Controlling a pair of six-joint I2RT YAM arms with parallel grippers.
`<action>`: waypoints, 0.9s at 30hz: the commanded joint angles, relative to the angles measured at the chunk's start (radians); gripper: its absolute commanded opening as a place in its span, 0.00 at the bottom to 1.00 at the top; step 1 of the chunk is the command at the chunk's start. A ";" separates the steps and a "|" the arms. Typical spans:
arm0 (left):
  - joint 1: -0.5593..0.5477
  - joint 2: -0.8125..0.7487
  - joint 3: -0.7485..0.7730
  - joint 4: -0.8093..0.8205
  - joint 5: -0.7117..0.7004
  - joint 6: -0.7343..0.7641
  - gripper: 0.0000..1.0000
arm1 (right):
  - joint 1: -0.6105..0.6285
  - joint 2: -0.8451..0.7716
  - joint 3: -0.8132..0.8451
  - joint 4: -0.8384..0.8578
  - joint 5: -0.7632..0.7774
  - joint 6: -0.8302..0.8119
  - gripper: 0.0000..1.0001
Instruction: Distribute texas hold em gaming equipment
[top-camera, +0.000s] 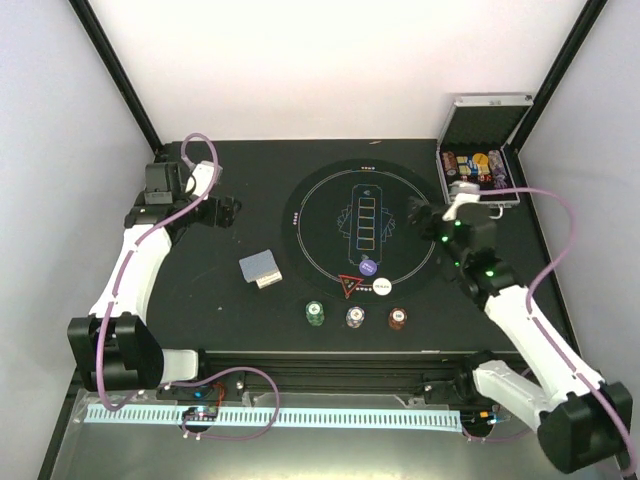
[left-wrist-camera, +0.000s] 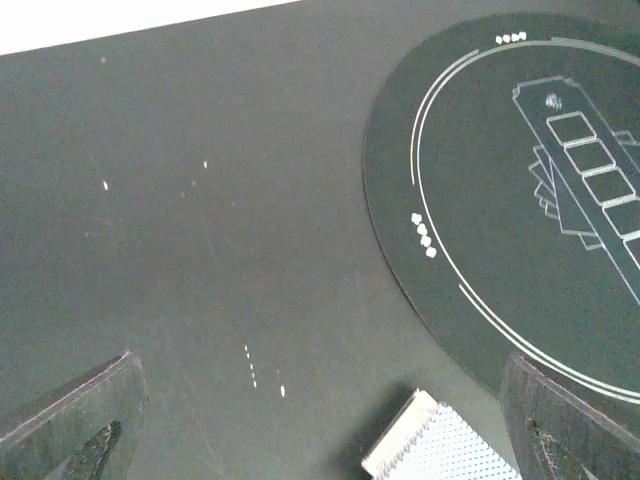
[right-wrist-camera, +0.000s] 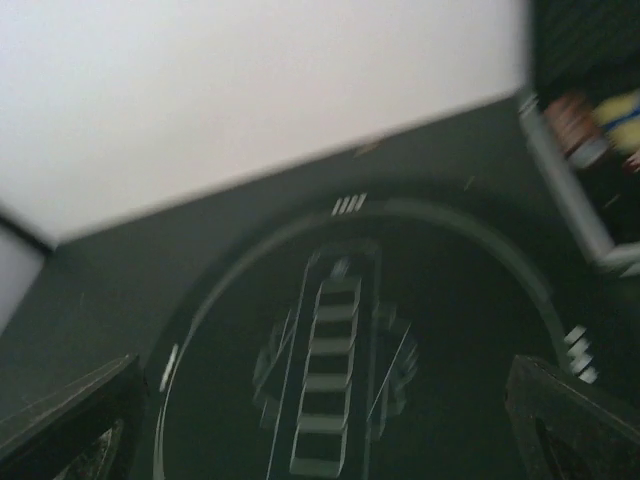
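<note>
You find the card deck (top-camera: 261, 269) left of centre in the top view, just off the lower-left edge of the round mat (top-camera: 320, 215). The red triangular marker (top-camera: 349, 285) and white button (top-camera: 381, 286) lie side by side on the mat's lower rim. The green chip (top-camera: 316, 314), purple-white chip (top-camera: 355, 317) and red-brown chip (top-camera: 398, 318) line up below. The left gripper (top-camera: 230, 211), upper left, and the right gripper (top-camera: 420, 218), at the mat's right edge, have fingers spread wide, holding nothing.
</note>
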 joint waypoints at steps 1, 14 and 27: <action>0.014 -0.057 0.035 -0.124 0.015 0.041 0.99 | 0.222 0.079 0.043 -0.212 0.032 0.008 1.00; 0.017 -0.098 0.037 -0.167 -0.011 0.078 0.99 | 0.593 0.561 0.240 -0.495 0.046 0.231 0.86; 0.021 -0.092 0.058 -0.180 -0.003 0.084 0.99 | 0.614 0.763 0.286 -0.497 -0.017 0.268 0.66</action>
